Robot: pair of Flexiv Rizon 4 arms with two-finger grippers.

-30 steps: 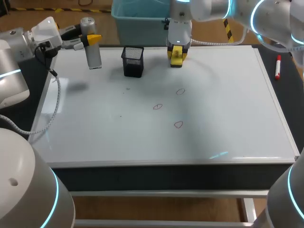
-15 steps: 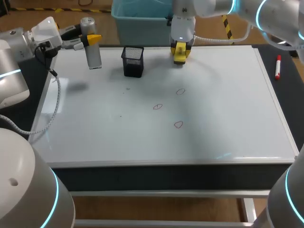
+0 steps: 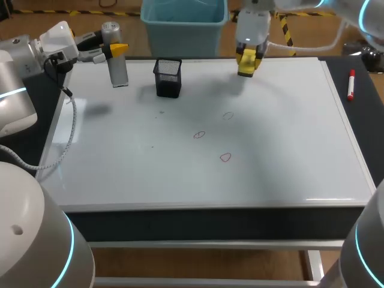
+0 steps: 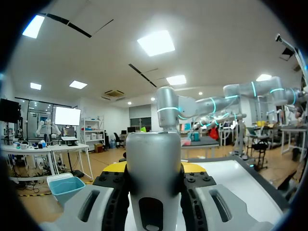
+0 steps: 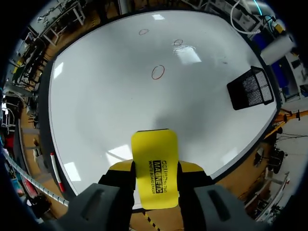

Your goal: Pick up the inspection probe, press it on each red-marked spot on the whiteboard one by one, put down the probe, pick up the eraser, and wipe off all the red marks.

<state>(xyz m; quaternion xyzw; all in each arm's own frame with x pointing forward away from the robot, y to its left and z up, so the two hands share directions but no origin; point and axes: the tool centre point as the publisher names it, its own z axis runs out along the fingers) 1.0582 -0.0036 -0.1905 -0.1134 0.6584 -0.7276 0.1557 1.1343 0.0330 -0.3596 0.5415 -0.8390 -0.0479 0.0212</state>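
The right pincer (image 3: pixel 248 62) hangs over the far edge of the whiteboard (image 3: pixel 288 138), its yellow tips clamped on the two long sides of the yellow eraser (image 5: pixel 154 163). All three red marks (image 3: pixel 225 157) remain unwiped near the board's middle. At the far left corner, the left pincer (image 3: pixel 111 51) grips the silver inspection probe (image 3: pixel 118 69) upright, fingers closed around its barrel. The eraser looks light and stiff, likely with a soft wiping face, so a hold across its narrow width should allow flat pressure. The smooth, rigid probe may slip unless held mid-body. A black mesh cup (image 3: pixel 168 78) stands near the probe, and a red marker (image 3: pixel 351 84) lies on the tabletop beside the board's right edge.
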